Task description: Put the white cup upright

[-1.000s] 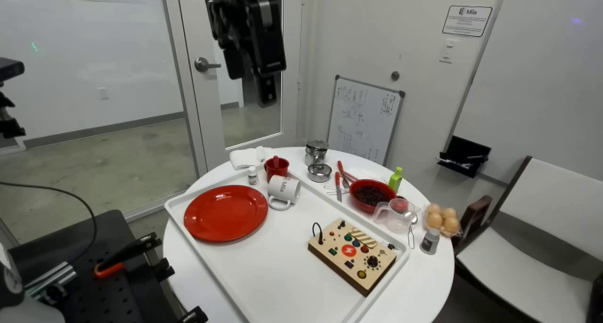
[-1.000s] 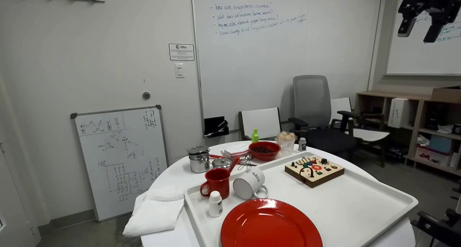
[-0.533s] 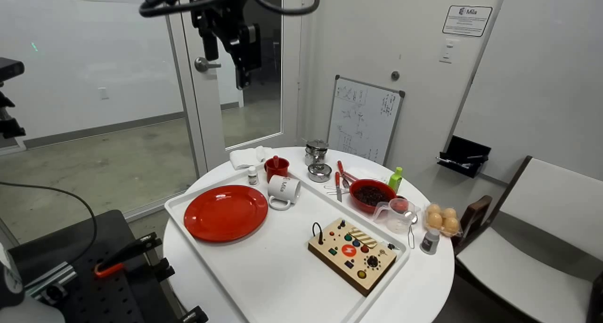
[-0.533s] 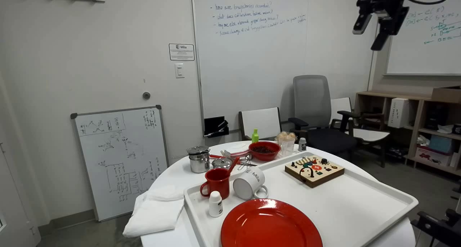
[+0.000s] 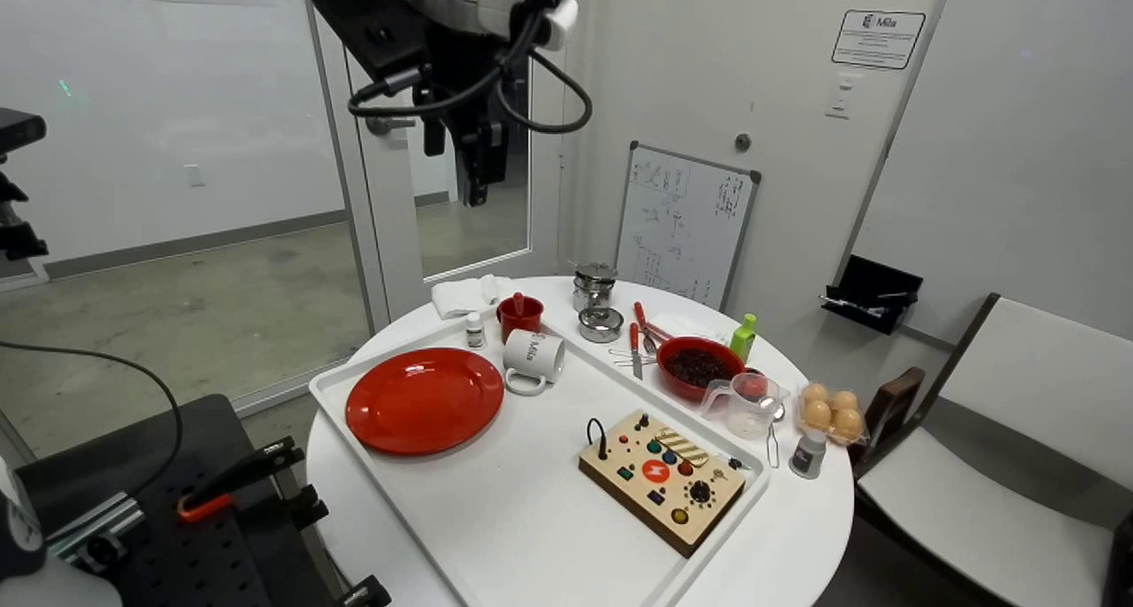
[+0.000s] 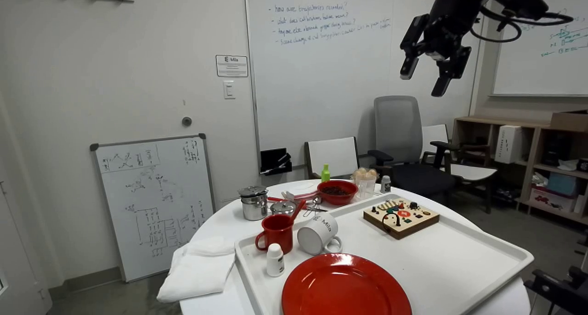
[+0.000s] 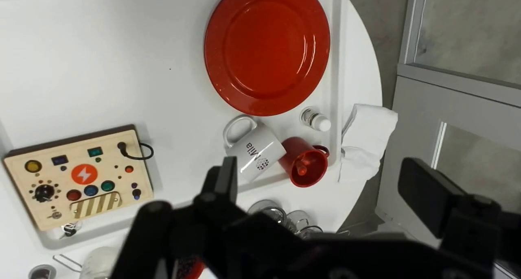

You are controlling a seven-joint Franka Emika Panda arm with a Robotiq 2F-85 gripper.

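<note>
The white cup [image 5: 534, 357] with a "Mila" print lies on its side on the white tray [image 5: 549, 518], its handle resting toward the tray middle. It also shows lying down in an exterior view [image 6: 318, 234] and in the wrist view [image 7: 258, 151]. It lies close beside the upright dark red cup [image 6: 278, 234] and near the red plate [image 6: 347, 289]. My gripper [image 6: 423, 81] is open and empty, high above the table. In the wrist view the gripper [image 7: 319, 167] has its fingers wide apart, the left finger [image 7: 226, 181] overlapping the view just below the cup.
A wooden button box [image 5: 662, 479] sits on the tray. A small white bottle [image 6: 275, 260] stands by the red cup, and a cloth [image 6: 197, 269] lies beside the tray. Metal pots [image 6: 254, 204], cutlery and a red bowl [image 6: 337, 192] stand beyond the tray's edge.
My gripper has moved left and lower in an exterior view, and more of the arm has come into sight. It stays open. The cup and the other objects have not moved.
</note>
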